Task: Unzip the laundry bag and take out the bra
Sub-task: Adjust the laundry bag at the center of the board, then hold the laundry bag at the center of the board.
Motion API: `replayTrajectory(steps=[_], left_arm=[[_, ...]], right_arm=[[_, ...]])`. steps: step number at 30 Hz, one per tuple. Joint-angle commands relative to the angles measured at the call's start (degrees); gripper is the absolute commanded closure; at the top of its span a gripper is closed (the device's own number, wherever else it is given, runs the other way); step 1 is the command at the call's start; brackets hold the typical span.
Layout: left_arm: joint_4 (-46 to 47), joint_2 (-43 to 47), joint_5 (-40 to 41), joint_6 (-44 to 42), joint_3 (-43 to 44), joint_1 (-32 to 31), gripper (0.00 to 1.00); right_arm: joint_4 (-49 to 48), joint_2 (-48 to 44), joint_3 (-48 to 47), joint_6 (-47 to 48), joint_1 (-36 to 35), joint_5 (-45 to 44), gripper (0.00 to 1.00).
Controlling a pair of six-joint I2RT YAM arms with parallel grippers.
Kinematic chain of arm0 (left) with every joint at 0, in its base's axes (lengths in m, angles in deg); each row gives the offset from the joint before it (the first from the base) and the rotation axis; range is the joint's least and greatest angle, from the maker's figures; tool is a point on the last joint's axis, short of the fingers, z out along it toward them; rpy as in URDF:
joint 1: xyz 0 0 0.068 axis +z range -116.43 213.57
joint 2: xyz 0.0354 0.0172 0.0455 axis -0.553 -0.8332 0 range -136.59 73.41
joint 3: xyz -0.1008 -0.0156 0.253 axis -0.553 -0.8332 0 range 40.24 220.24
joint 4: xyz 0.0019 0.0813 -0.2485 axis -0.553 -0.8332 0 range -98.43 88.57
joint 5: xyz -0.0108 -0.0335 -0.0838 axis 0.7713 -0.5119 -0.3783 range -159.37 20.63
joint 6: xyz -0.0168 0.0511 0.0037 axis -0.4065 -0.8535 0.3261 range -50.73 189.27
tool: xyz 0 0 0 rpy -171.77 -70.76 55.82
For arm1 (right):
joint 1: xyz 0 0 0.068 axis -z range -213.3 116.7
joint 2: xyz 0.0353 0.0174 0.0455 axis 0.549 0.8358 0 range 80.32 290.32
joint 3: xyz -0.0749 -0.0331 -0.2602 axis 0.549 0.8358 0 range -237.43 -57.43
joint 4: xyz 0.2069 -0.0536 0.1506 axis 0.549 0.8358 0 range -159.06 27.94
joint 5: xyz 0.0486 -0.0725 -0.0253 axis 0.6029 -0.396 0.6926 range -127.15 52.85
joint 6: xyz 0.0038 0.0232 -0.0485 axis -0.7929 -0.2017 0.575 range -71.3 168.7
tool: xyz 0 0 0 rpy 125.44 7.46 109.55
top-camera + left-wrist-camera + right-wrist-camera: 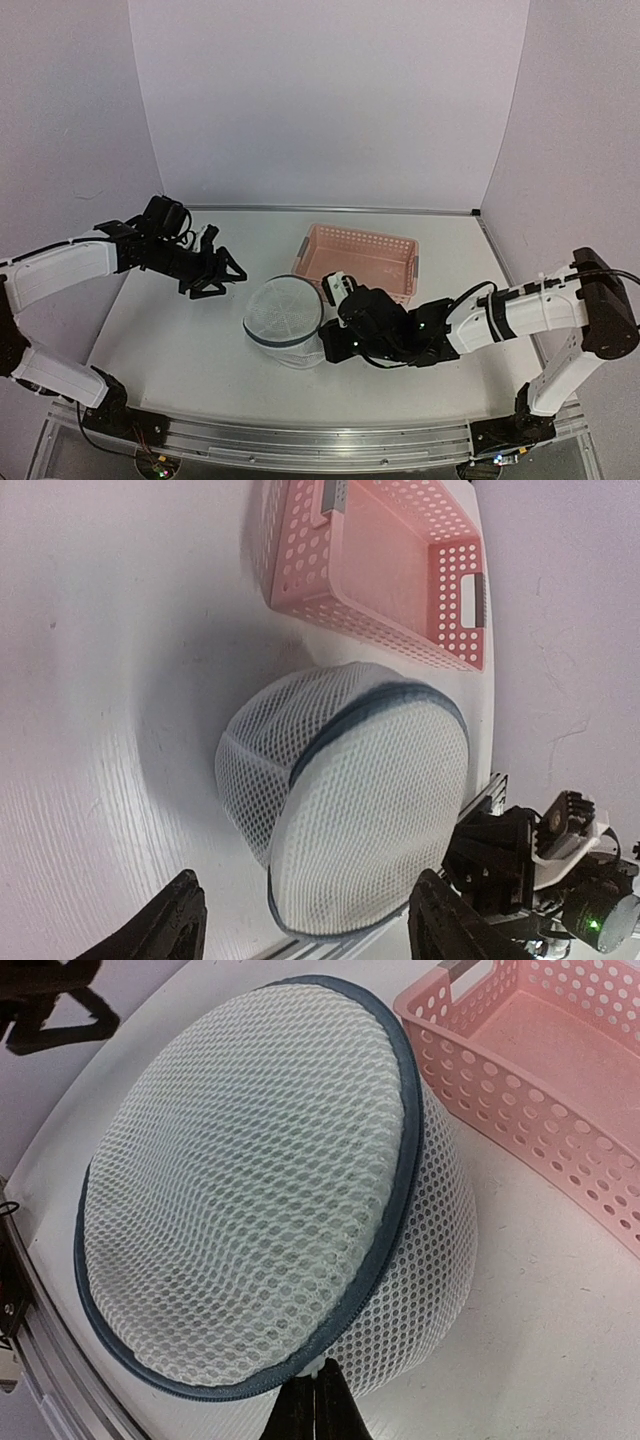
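Observation:
The laundry bag [283,318] is a white mesh cylinder with a dark zip band round its lid, tilted on the table. It also shows in the left wrist view [360,820] and the right wrist view [250,1190]. The zip looks closed all round. My right gripper [328,345] is shut at the bag's near right rim, its tips [318,1390] pinching a small white zip pull [322,1368]. My left gripper [225,275] is open and empty, off to the bag's left, its fingers [180,920] apart from the bag. The bra is hidden; only a greyish shade shows through the mesh.
A pink perforated basket [400,243] stands just behind and right of the bag; its wall shows in the left wrist view [300,570] and the right wrist view [520,1110]. White walls enclose the table at the back and sides.

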Motion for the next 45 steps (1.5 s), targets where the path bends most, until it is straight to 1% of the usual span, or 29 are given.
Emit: replayTrajectory(steps=[1, 5, 9, 13, 17, 23, 26, 30, 36, 39, 45], left_arm=[[0.69, 7.50, -2.64, 5.71, -5.38, -0.31, 0.28], [6.84, 11.67, -6.99, 11.30, -11.04, -2.32, 0.25], [15.22, 14.06, -7.83, 18.89, -15.57, -6.49, 0.24], [27.20, 15.78, -7.29, 29.39, -21.25, -9.93, 0.22], [35.41, 17.45, -3.92, 38.74, -26.22, -12.08, 0.20], [38.29, 18.01, 2.96, 45.09, -28.60, -15.49, 0.17], [41.19, 16.15, 5.51, 47.98, -29.06, -16.66, 0.17], [43.37, 14.34, 11.17, 52.15, -29.64, -19.59, 0.20], [46.99, 12.03, 16.50, 56.86, -30.56, -23.00, 0.22], [47.93, 10.38, 17.81, 58.38, -30.94, -23.47, 0.23], [50.70, 9.03, 21.44, 59.45, -31.45, -23.56, 0.32]], right_arm=[[0.24, 1.45, -3.61, -3.38, -0.32, -2.36, 1.00], [0.36, 3.08, -5.23, -5.33, -0.34, -2.18, 1.00], [0.57, 4.99, -7.65, -6.67, -0.36, -1.77, 1.00], [1.06, 6.65, -9.67, -7.96, -0.34, -2.27, 1.00], [1.52, 7.80, -10.74, -9.32, -0.32, -3.48, 1.00], [1.54, 8.92, -11.89, -11.25, -0.32, -4.55, 1.00], [1.54, 9.11, -12.01, -11.89, -0.32, -5.48, 1.00], [1.54, 8.89, -11.85, -12.41, -0.32, -6.85, 1.00], [1.52, 8.54, -11.58, -12.99, -0.32, -7.86, 1.00], [1.08, 8.28, -11.29, -12.93, -0.40, -7.94, 1.00], [-0.08, 7.50, -9.71, -12.46, -0.61, -7.72, 1.00]])
